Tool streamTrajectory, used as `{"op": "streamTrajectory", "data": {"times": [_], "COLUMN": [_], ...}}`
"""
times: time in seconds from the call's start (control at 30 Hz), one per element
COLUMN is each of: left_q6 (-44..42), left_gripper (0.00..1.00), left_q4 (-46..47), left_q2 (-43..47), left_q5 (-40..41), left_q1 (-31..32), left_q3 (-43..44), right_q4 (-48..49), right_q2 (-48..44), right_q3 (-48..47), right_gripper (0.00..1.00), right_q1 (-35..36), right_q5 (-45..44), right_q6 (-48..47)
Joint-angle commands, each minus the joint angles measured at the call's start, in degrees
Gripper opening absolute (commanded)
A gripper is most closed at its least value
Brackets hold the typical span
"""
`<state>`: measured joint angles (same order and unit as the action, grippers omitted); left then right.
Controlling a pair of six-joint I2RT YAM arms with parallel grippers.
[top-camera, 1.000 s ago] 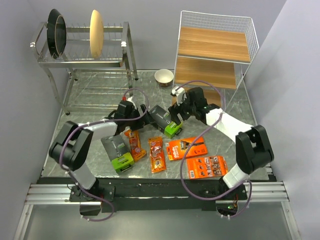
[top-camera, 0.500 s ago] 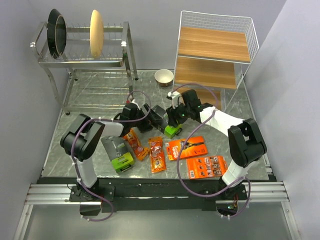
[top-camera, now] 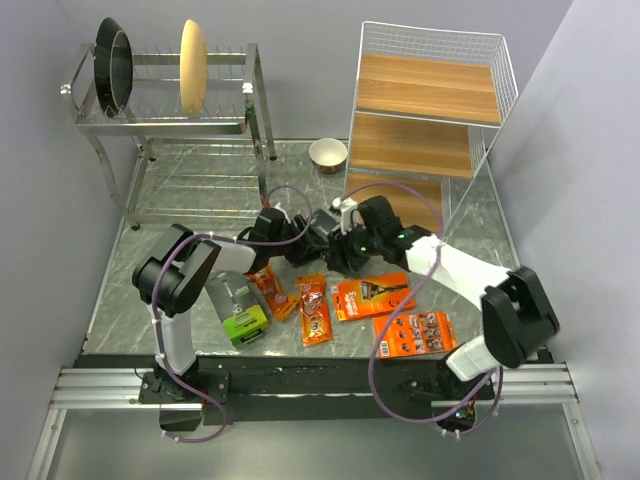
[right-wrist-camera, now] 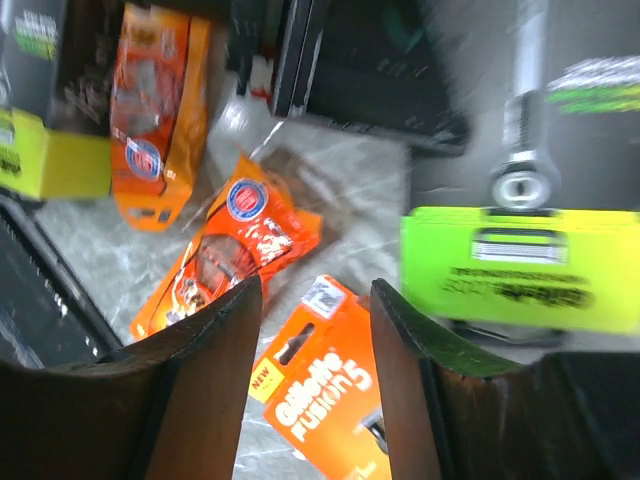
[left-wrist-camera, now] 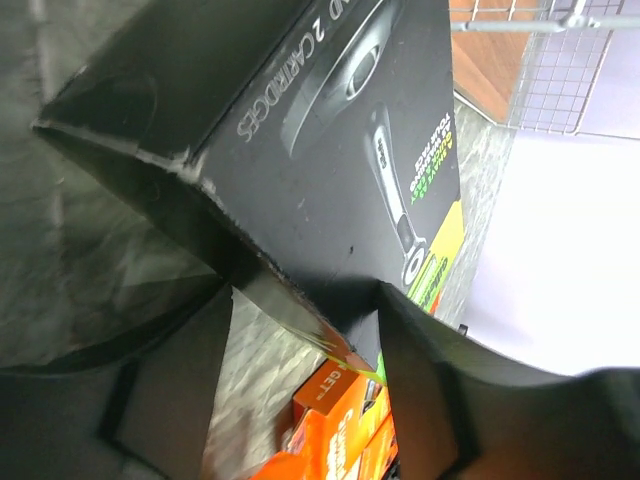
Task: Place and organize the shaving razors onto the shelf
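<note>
A dark grey razor box (left-wrist-camera: 330,150) with a lime-green end (right-wrist-camera: 520,270) lies tilted mid-table, mostly hidden in the top view under both grippers. My left gripper (left-wrist-camera: 305,300) (top-camera: 305,240) has its fingers against both sides of the box's near edge. My right gripper (right-wrist-camera: 315,290) (top-camera: 343,258) is open just left of the green end, with a flat orange card (right-wrist-camera: 330,400) (top-camera: 372,295) on the table below its jaws. A second grey box (top-camera: 238,305), two narrow blister packs (top-camera: 270,290) (top-camera: 313,308) and another orange card (top-camera: 415,332) lie nearer. The shelf (top-camera: 430,90) stands at the back right.
A steel dish rack (top-camera: 170,110) holding plates stands at the back left. A small bowl (top-camera: 328,153) sits between the rack and the shelf. Grey walls close in on both sides of the table.
My left gripper has slid right onto the grey box and narrowed its jaws around the edge. My right gripper has come nearer beside the green end, its jaws narrower.
</note>
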<state>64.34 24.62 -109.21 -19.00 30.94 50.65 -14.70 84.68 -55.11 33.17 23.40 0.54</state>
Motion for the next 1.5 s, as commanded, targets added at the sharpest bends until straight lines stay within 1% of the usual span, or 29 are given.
{"op": "streamTrajectory", "data": {"times": [0.0, 0.03, 0.07, 0.1, 0.17, 0.2, 0.3, 0.33, 0.37, 0.4, 0.43, 0.47, 0.53, 0.6, 0.73, 0.77, 0.8, 0.83, 0.9, 0.93, 1.07, 1.13, 1.17, 1.23, 1.27, 1.3, 1.33, 1.43, 1.47], "left_q6": [-2.89, -4.73, -5.27, -5.36, -5.45, -5.71, -6.06, -6.67, -6.94, -7.03, -6.94, -6.77, -6.07, -5.54, -5.10, -5.10, -5.18, -5.36, -5.80, -5.89, -6.85, -6.85, -6.94, -7.38, -7.90, -8.35, -8.52, -7.56, -7.30], "left_gripper": [0.58, 0.56, 0.51, 0.48, 0.05, 0.01, 0.02, 0.01, 0.01, 0.01, 0.01, 0.01, 0.01, 0.01, 0.01, 0.01, 0.01, 0.01, 0.01, 0.01, 0.01, 0.01, 0.01, 0.01, 0.01, 0.01, 0.01, 0.01, 0.01], "left_q4": [-11.08, -11.00, -11.35, -11.26, -11.52, -14.66, -12.76, -12.06, -11.79, -11.35, -9.52, -9.68, -9.51, -9.86, -8.63, -8.28, -8.01, -7.84, -7.75, -8.01, -8.27, -8.19, -8.36, -8.45, -9.15, -9.68, -10.38, -10.91, -10.65], "left_q2": [-4.08, -4.26, -4.08, -4.08, -3.56, -3.29, -3.56, -3.64, -3.73, -3.82, -4.17, -4.43, -4.43, -4.17, -1.46, -1.01, -0.57, -0.57, -0.92, -0.92, -0.92, -0.83, -0.74, -0.48, -0.39, -0.57, -0.74, -0.83, -0.74], "left_q5": [3.54, 3.27, 3.19, 3.01, 3.70, 4.93, 4.41, 4.15, 3.89, 3.54, 3.01, 3.18, 3.19, 3.53, 3.62, 3.54, 3.62, 3.62, 3.53, 3.62, 4.41, 4.68, 4.85, 5.12, 5.20, 5.55, 5.91, 6.61, 6.61], "left_q1": [1.23, 1.32, 1.40, 1.41, 1.58, 1.84, 2.20, 2.28, 2.37, 2.37, 2.37, 2.37, 2.37, 2.29, 2.28, 2.20, 2.11, 2.11, 2.02, 2.02, 2.02, 1.85, 1.84, 1.84, 1.84, 1.84, 1.84, 1.50, 1.49], "left_q3": [0.15, -0.03, -0.29, -0.73, -1.87, -1.61, -3.28, -4.06, -4.33, -4.60, -5.47, -5.83, -6.79, -8.02, -10.75, -11.19, -11.71, -11.80, -11.72, -11.63, -11.98, -12.51, -12.42, -12.07, -11.81, -11.63, -11.54, -13.20, -13.82], "right_q4": [-1.30, -1.30, -1.12, -1.03, -1.56, -1.65, -1.56, -1.30, -0.86, -0.60, -0.16, 0.37, 0.98, 3.79, 5.64, 7.39, 9.14, 10.81, 16.86, 18.11, 19.35, 21.20, 21.81, 25.23, 25.85, 23.08, 21.66, 19.89, 19.54], "right_q2": [-7.51, -8.04, -9.00, -9.10, -8.84, -8.57, -6.64, -5.94, -4.54, -3.83, -2.96, -1.29, 0.04, 1.01, 3.90, 5.39, 6.97, 7.59, 9.08, 9.62, 13.13, 14.02, 13.76, 12.96, 12.79, 12.70, 12.70, 11.73, 11.82], "right_q3": [-1.57, -1.66, -1.67, -1.84, -2.28, -2.54, -1.32, -0.88, -0.35, 0.61, 1.06, 1.41, 2.46, 4.04, 3.87, 3.87, 3.79, 4.31, 5.36, 5.80, 4.93, 5.80, 6.24, 7.99, 8.26, 8.27, 7.74, 8.09, 8.09], "right_gripper": [0.57, 0.57, 0.58, 0.59, 0.61, 0.61, 0.68, 0.73, 0.75, 0.77, 0.79, 0.79, 0.82, 0.83, 0.84, 0.84, 0.84, 0.83, 0.82, 0.82, 0.79, 0.71, 0.63, 0.60, 0.64, 0.68, 0.77, 0.88, 0.89], "right_q1": [-4.93, -6.09, -7.49, -9.16, -9.96, -9.96, -9.97, -9.96, -10.14, -10.58, -12.15, -12.68, -13.39, -14.01, -14.10, -14.10, -14.18, -14.18, -14.10, -13.66, -13.13, -13.30, -13.30, -13.31, -13.22, -13.04, -13.21, -14.44, -14.53], "right_q5": [-6.78, -7.48, -8.27, -10.98, -13.72, -15.99, -18.47, -19.26, -19.79, -19.45, -15.79, -13.66, -12.59, -10.75, -10.04, -6.82, -4.87, -0.50, 3.39, 5.50, 8.14, 9.56, 10.43, 12.54, 12.55, 10.37, 9.13, 7.72, 7.98], "right_q6": [3.50, 4.38, 6.47, 7.54, 9.21, 9.31, 11.41, 12.11, 14.30, 15.71, 18.77, 20.19, 23.26, 23.98, 24.86, 25.39, 26.87, 28.10, 32.06, 32.85, 34.70, 34.88, 35.15, 35.76, 36.20, 36.03, 35.77, 34.62, 34.01]}}
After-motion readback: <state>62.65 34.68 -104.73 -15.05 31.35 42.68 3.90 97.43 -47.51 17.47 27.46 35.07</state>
